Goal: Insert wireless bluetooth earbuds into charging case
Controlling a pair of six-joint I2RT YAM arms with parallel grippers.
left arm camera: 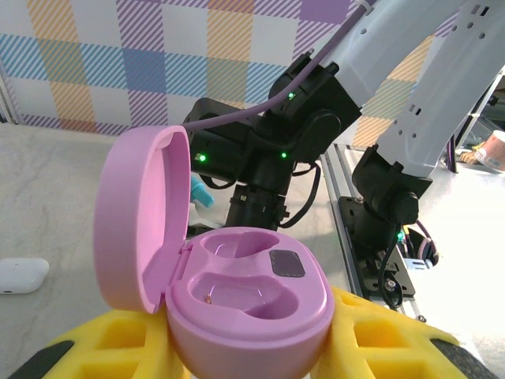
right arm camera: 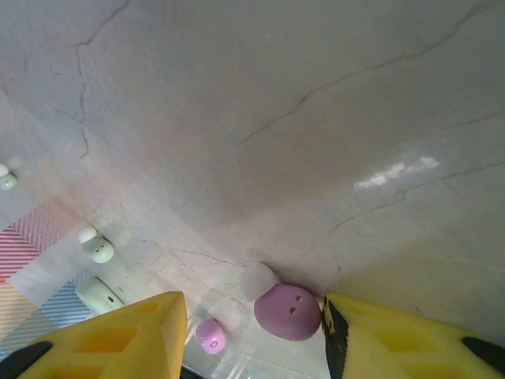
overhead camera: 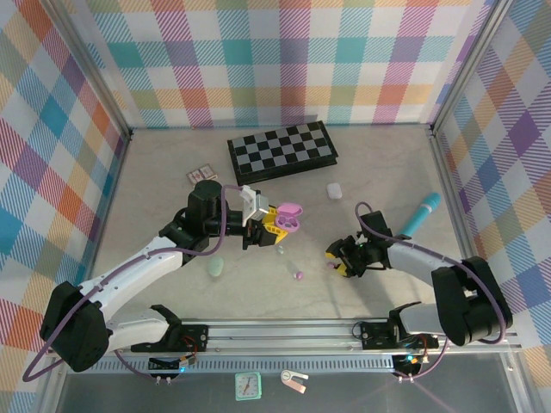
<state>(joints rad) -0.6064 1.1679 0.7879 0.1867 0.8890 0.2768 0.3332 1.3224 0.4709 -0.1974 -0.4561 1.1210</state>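
The left gripper (left arm camera: pixel 252 343) has its yellow fingers (left arm camera: pixel 110 347) clamped against both sides of the lilac charging case (left arm camera: pixel 260 296), which it holds upright and raised above the table (overhead camera: pixel 172 198). The case's lid (left arm camera: pixel 134 221) stands hinged open to the left in the left wrist view. Both moulded wells in the base are exposed, with a dark square panel beside the rear one. The right gripper (right arm camera: pixel 251 335) is lowered close to the table surface with its jaws apart and nothing clamped. A lilac earbud (right arm camera: pixel 288 310) lies on the table in the gap, nearer the finger at the right of the wrist view; contact with that finger cannot be confirmed. The other lilac earbud (right arm camera: pixel 211 335) lies well away from it, toward the other finger. Further out in the same view a mint green earbud (right arm camera: pixel 99 249) lies on the table, with a pale green rounded body (right arm camera: pixel 99 294) near it. In the top view, a mint case (overhead camera: pixel 215 268) lies beside the left forearm. A white case (overhead camera: pixel 334 190) lies between the right gripper and the folded chessboard (overhead camera: pixel 281 149) at the far side. A teal object (overhead camera: pixel 419 215) lies to the right, near the wall, and small cards (overhead camera: pixel 202 175) sit left of the chessboard.
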